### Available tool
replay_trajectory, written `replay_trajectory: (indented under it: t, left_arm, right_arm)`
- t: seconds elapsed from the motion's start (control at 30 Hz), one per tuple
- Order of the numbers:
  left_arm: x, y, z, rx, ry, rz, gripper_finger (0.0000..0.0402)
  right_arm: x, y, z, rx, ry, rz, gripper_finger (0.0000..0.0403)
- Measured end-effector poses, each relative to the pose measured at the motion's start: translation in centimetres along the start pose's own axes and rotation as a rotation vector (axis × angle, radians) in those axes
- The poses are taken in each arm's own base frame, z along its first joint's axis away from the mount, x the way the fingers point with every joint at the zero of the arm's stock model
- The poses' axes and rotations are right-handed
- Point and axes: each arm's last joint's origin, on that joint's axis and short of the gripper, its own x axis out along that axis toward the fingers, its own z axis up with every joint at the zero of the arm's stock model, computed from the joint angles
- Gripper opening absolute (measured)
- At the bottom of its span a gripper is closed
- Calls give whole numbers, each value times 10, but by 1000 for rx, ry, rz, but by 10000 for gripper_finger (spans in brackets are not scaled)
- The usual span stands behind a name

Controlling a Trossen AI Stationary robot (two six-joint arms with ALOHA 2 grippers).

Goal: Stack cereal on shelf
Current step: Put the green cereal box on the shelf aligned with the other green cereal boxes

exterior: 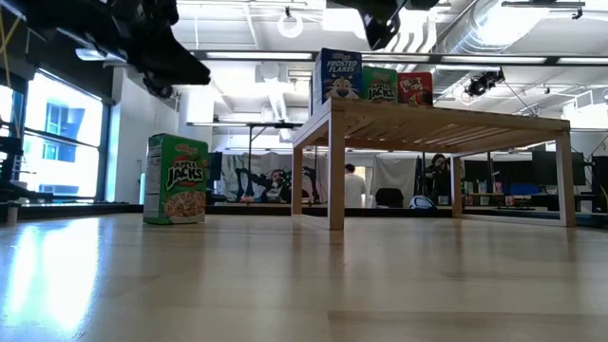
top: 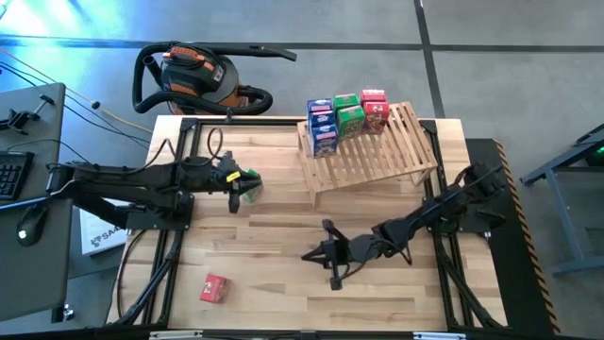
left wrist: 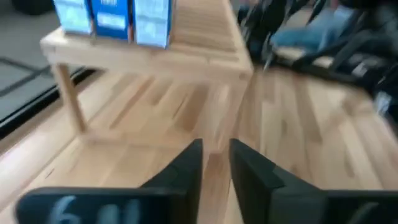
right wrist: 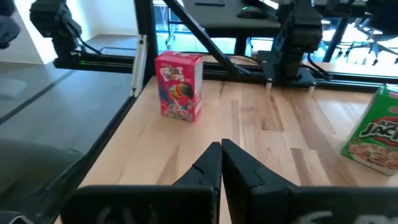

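Counting boxes, seven cereal boxes [top: 345, 117] stood on the shelf [top: 377, 151]; a green box [top: 250, 186] near the left gripper [top: 234, 194], fingers narrowly parted, empty, and a red box [top: 215, 288] near the tabletop's front-left corner remained. Right gripper [top: 326, 253] closed, empty.

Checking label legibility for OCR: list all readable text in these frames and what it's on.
"FROSTED FLAKES": blue box on the shelf, low view.
"APPLE JACKS": green box standing on the table, low view.
"APPLE JACKS": green box on shelf, low view, small but legible.
"JAC...": same table green box, cut off in right wrist view.
Red box on shelf, red box on table, blue labels in left wrist view: unreadable.
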Motion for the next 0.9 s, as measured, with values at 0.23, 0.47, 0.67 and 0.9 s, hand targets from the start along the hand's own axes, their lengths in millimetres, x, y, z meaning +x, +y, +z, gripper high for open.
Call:
replay_trajectory:
  t: [0.23,0.47,0.67,0.9]
  left_arm:
    - [-12,-2,6,-31,183,150,161]
    - [-15,2,-4,-111,299,262,226]
    - [-16,4,-11,-176,354,324,251]
    - [-9,4,-16,-172,391,368,256]
  right_arm:
    - [-4,12,-5,-53,39,32,0]
    - [-5,5,-10,-112,126,61,0]
    - [-1,-6,-9,-122,131,104,0]
    - [-5,-5,-7,-130,139,104,0]
